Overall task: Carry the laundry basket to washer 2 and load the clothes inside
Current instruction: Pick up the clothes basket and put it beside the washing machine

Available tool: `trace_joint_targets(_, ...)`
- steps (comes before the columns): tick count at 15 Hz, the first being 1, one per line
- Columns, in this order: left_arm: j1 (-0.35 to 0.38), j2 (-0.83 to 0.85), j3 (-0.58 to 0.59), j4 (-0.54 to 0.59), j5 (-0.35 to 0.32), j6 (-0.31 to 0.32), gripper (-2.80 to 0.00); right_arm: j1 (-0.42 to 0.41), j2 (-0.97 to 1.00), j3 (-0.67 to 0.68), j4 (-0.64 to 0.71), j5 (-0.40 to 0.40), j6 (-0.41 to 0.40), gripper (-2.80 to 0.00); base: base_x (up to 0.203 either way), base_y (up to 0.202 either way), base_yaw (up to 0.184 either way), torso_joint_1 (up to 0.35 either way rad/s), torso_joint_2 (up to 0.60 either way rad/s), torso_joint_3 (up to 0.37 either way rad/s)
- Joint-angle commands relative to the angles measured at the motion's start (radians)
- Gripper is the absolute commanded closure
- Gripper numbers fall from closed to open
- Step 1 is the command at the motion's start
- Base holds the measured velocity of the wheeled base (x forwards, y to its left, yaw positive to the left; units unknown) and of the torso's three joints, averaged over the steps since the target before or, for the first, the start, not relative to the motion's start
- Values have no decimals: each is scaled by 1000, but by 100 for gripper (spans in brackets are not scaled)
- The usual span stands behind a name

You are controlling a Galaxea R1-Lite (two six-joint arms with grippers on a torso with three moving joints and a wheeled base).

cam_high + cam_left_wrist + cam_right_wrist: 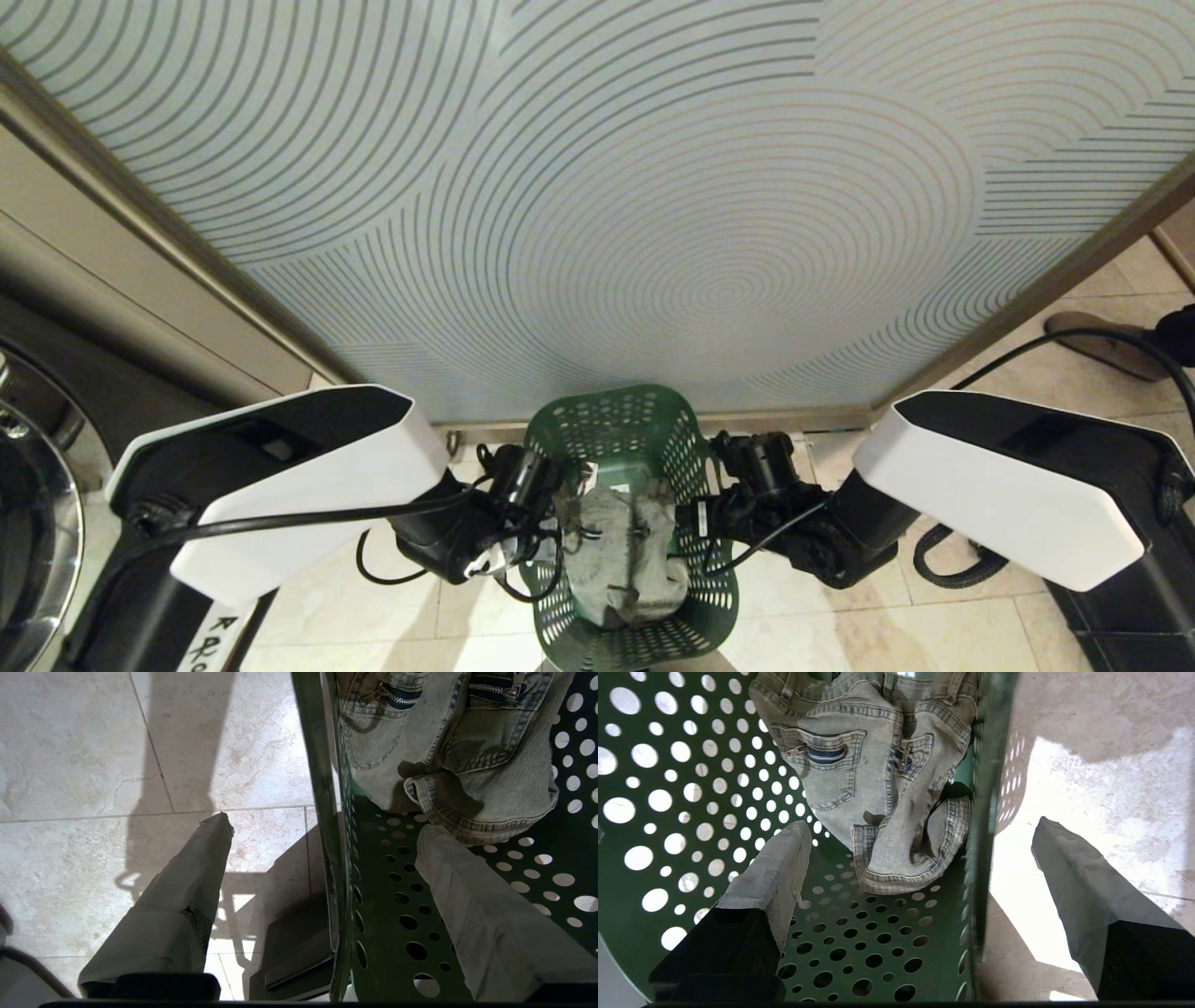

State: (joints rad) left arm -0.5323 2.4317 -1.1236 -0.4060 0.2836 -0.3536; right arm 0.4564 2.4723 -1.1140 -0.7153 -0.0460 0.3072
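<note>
Laundry basket [624,523] is sitting on the tiled floor [840,625], the clothes [621,551] lying inside it. Left gripper [327,835] and right gripper [920,835] are each straddling a basket side wall, jaws spread wide, one finger inside. Beyond the basket, a patterned panel [653,187] is standing.

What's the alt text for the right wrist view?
The right gripper is open and straddles the wall of a dark green perforated plastic laundry basket, one finger inside, one outside over pale floor tile. A faded grey-green denim garment lies inside.
</note>
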Motion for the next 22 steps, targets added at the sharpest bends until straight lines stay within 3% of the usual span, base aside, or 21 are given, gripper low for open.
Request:
trace_joint_targets(1,0,1,-2,-1,2,-2,-280,1,5,-3,-4,0,1,-280,0,0,0,0,0,0)
trace_joint_targets(22,0,1,-4,-2,0,-2,-280,1,11,0,-4,-3,1,-280,0,0,0,0,0,0)
